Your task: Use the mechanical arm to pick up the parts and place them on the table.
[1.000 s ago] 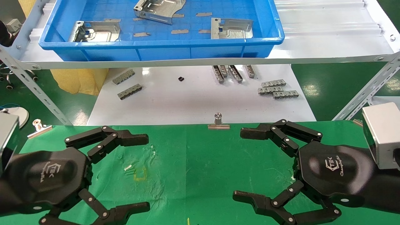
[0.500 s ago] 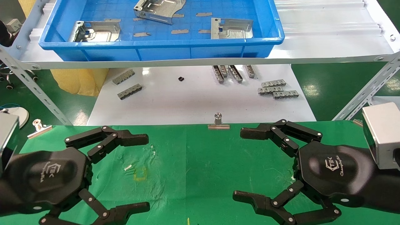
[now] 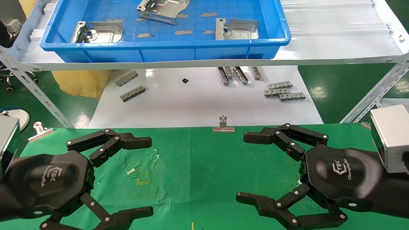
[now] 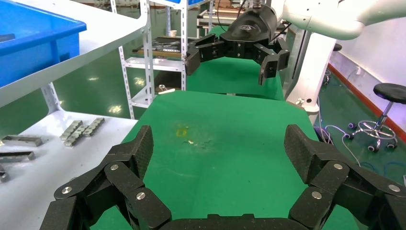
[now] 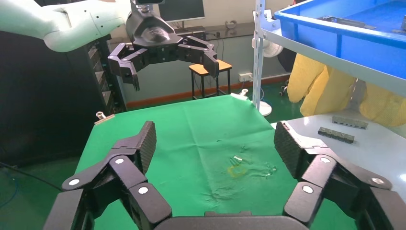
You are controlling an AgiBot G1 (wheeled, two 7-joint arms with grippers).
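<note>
Three shiny silver brackets lie in the blue tray [image 3: 159, 52] on the upper shelf: one at the left [image 3: 97, 32], one at the back middle [image 3: 163, 10], one at the right [image 3: 236, 29]. My left gripper [image 3: 145, 175] is open and empty above the green table [image 3: 198, 166], at its left. My right gripper [image 3: 246, 167] is open and empty above the table's right side. Both face each other across the middle. In the left wrist view the left gripper [image 4: 218, 143] frames bare green cloth; the right gripper [image 5: 215, 139] does the same in its view.
Flat grey slips [image 3: 183, 32] lie in the tray. Small grey toothed strips [image 3: 282, 91] lie on the glossy white surface [image 3: 198, 102] below the shelf. A binder clip [image 3: 223, 125] holds the cloth's far edge. Slanted shelf braces [image 3: 35, 91] stand at both sides.
The right gripper's fingers have shifted slightly left and closed a touch. The left arm and the brackets have not moved.
</note>
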